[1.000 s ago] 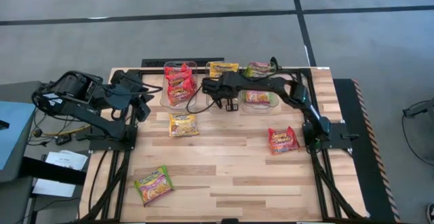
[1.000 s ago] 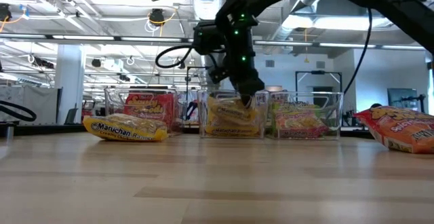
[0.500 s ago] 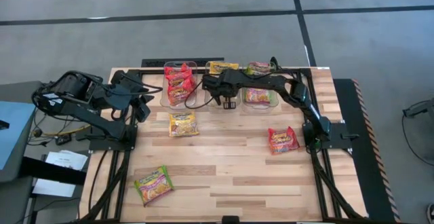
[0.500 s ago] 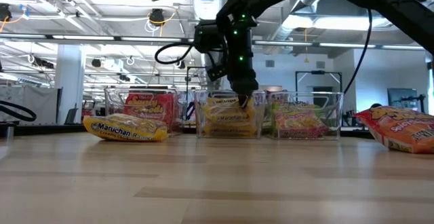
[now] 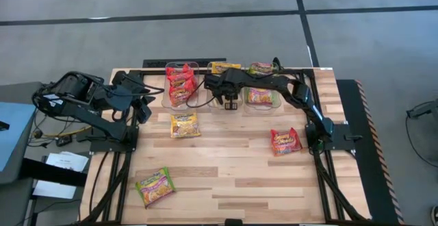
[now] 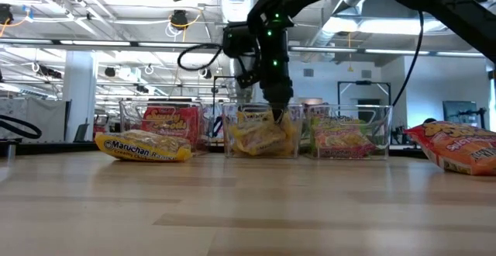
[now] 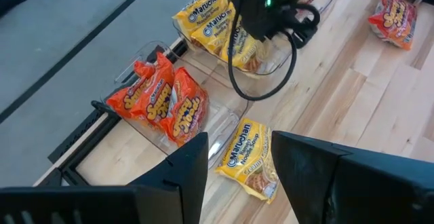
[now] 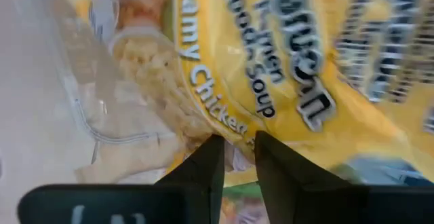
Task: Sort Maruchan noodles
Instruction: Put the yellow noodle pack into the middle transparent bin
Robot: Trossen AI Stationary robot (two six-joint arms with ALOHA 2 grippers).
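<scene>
Wooden table (image 5: 233, 185). Three clear bins (image 6: 263, 132) in row at far edge: red, yellow, green-pink packets inside. Three noodle packets loose on table: yellow (image 5: 185, 124), red (image 5: 285, 141), green-pink (image 5: 154, 186). Right gripper (image 6: 277, 110) over middle bin, fingers narrowly parted at yellow packet (image 8: 271, 81); grasp cannot tell. Left gripper (image 7: 237, 176) parked at table's left side, fingers apart, empty.
</scene>
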